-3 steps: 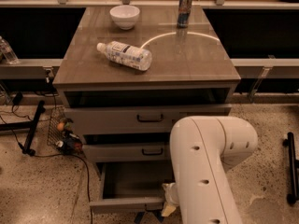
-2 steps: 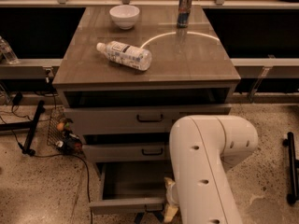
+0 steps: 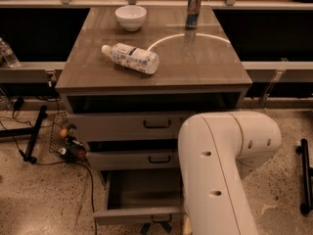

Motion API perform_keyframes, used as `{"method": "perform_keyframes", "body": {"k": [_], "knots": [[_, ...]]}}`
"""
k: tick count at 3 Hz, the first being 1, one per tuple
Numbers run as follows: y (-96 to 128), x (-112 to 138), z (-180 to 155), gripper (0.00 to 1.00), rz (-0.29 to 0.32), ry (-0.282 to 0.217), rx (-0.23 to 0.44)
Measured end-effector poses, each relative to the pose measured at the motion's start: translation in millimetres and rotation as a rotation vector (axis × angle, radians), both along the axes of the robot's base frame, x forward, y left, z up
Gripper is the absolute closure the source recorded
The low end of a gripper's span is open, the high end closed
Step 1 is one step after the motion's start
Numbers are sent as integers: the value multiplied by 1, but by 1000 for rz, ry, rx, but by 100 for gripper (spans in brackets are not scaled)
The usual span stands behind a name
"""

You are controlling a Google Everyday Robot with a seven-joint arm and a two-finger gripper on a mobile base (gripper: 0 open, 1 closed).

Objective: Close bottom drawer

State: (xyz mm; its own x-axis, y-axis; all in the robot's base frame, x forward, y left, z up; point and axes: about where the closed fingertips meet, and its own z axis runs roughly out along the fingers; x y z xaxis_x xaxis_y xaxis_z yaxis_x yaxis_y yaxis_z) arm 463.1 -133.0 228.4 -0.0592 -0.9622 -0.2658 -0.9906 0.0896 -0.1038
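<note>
The bottom drawer of the grey-brown cabinet stands pulled out towards me, its deep grey box open and empty. Its small black handle shows on the short front. My white arm reaches down at the right of the drawer and hides that side. My gripper shows only as a small tan shape at the picture's bottom edge, just to the right of the drawer front.
The middle drawer and top drawer sit nearly shut above. On the cabinet top lie a plastic bottle, a white bowl and a can. Cables and a wire basket are left; a black stand is right.
The tan part at my arm's lower end has sunk a little lower in the picture. The bottom drawer stands open as before.
</note>
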Motion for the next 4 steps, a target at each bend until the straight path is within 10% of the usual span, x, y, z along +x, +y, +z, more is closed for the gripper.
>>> {"method": "perform_keyframes", "body": {"k": [1, 4], "knots": [[-13, -16, 8, 0, 2, 33, -26], [-17, -66, -7, 73, 42, 113, 3]]}}
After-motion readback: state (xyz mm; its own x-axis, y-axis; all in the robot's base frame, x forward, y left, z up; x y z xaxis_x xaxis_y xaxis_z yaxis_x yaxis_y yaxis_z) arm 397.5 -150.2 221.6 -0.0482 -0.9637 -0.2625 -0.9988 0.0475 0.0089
